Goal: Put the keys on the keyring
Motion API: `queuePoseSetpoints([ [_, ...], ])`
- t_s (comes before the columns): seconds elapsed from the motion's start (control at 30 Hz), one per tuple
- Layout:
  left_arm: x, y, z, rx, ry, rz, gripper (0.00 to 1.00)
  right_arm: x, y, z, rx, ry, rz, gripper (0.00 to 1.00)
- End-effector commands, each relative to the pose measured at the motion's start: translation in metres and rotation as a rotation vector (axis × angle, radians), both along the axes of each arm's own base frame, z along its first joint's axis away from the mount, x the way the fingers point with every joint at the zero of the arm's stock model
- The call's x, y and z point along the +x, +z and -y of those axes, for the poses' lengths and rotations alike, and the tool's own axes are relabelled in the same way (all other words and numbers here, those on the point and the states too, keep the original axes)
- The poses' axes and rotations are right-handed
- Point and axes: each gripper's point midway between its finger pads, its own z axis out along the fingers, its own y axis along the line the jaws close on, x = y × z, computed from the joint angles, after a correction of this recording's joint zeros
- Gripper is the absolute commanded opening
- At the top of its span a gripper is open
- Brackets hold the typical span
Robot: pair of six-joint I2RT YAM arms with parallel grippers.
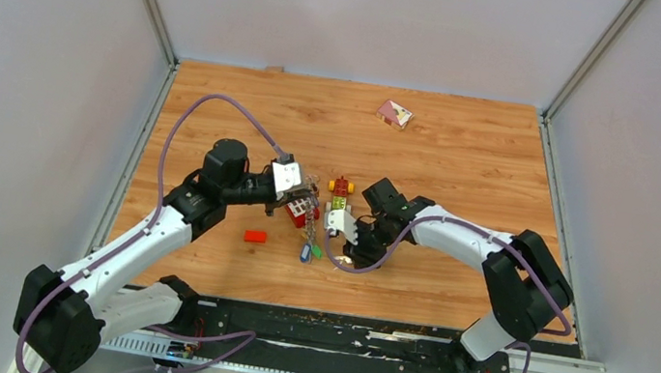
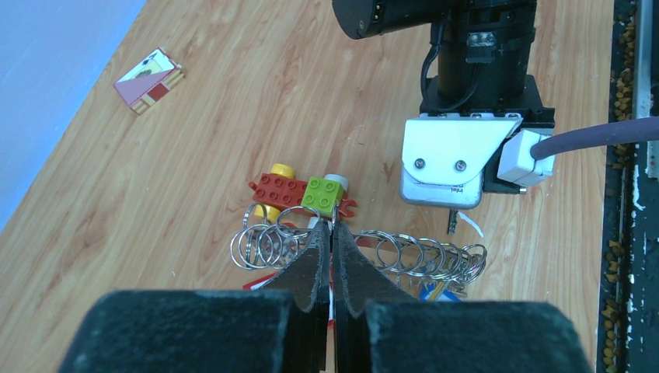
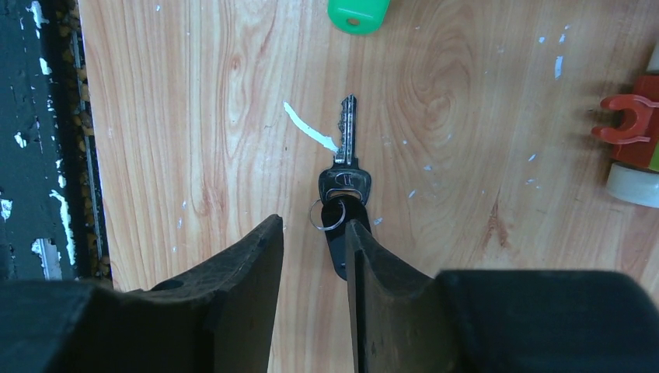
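Note:
My left gripper (image 2: 332, 226) is shut on the keyring (image 2: 423, 255), a thin wire strung with many small silver split rings that fan out on both sides of the fingers. A black-headed key (image 3: 346, 165) with a small ring and a black tag lies flat on the wood beside a white scuff. My right gripper (image 3: 315, 225) hovers just over its tag end, open, with nothing between its fingers. In the top view both grippers (image 1: 300, 204) (image 1: 339, 237) meet at mid-table. A blue key (image 1: 305, 253) and a green key (image 1: 317, 251) lie just in front of them.
A red, green and yellow toy car (image 2: 299, 190) sits just to the right of the keyring. A loose red brick (image 1: 255, 236) lies to the left, a pink box (image 1: 394, 114) at the back. White walls enclose the wooden table (image 1: 467, 157); a black rail runs along the near edge.

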Motion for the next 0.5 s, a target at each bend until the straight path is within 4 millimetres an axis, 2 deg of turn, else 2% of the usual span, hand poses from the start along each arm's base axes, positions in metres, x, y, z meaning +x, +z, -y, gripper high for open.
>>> queuePoseSetpoints([
  [0.0, 0.007, 0.026, 0.0, -0.035, 0.002, 0.112, 0.0, -0.003, 0.003, -0.008, 0.028, 0.027, 0.004, 0.36],
  [0.27, 0.007, 0.026, 0.0, -0.033, 0.006, 0.115, 0.0, 0.001, -0.009, -0.007, -0.008, 0.03, 0.072, 0.34],
  [0.47, 0.009, 0.025, -0.001, -0.028, 0.009, 0.116, 0.0, 0.006, -0.012, -0.006, -0.026, 0.023, 0.099, 0.23],
])
